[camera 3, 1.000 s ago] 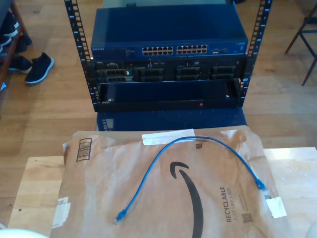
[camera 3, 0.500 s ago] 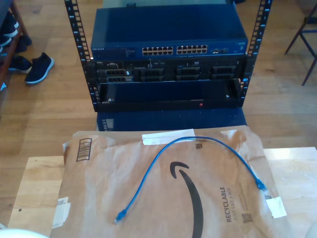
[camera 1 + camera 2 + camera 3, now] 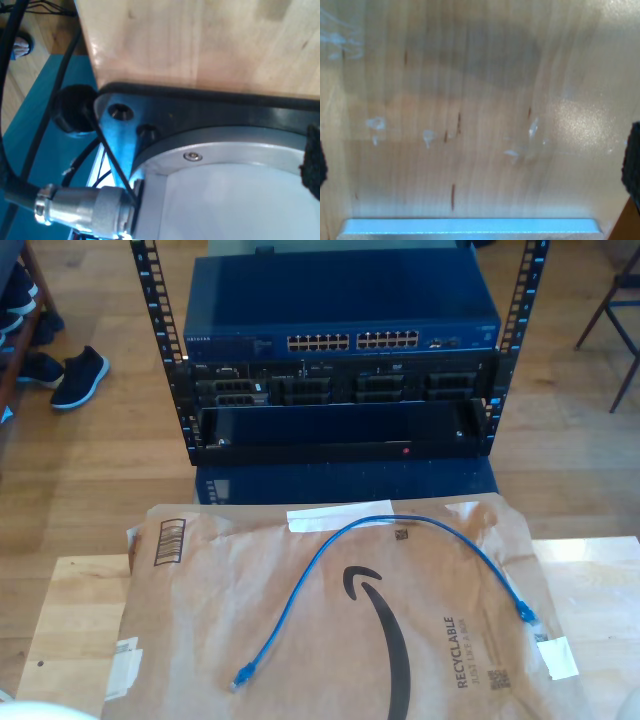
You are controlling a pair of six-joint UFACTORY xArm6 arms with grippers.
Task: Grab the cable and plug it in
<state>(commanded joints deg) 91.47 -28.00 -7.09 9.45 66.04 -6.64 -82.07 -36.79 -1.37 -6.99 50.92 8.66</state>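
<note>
The bright-blue cable (image 3: 390, 519) lies in an arch on a brown paper mailer (image 3: 200, 590) in the exterior view. One clear plug (image 3: 240, 679) rests toward that view's lower left and the other plug (image 3: 527, 617) toward its right. Beyond the table stands a blue network switch (image 3: 340, 310) with a row of ports (image 3: 352, 341). My second gripper (image 3: 477, 165) hovers close over bare wood, open, with dark fingertips (image 3: 632, 160) at both picture edges and nothing between them. In the first wrist view one dark pad (image 3: 312, 167) shows beside a metal arm base (image 3: 225, 195); its jaws' state is unclear.
The switch sits in a black rack (image 3: 340, 430) on the floor past the wooden table (image 3: 70, 610). Shoes (image 3: 78, 377) lie at the exterior view's left, and a chair leg (image 3: 625, 300) stands at its upper right. A metal connector (image 3: 85, 207) with black cables (image 3: 30, 150) sits by the arm base.
</note>
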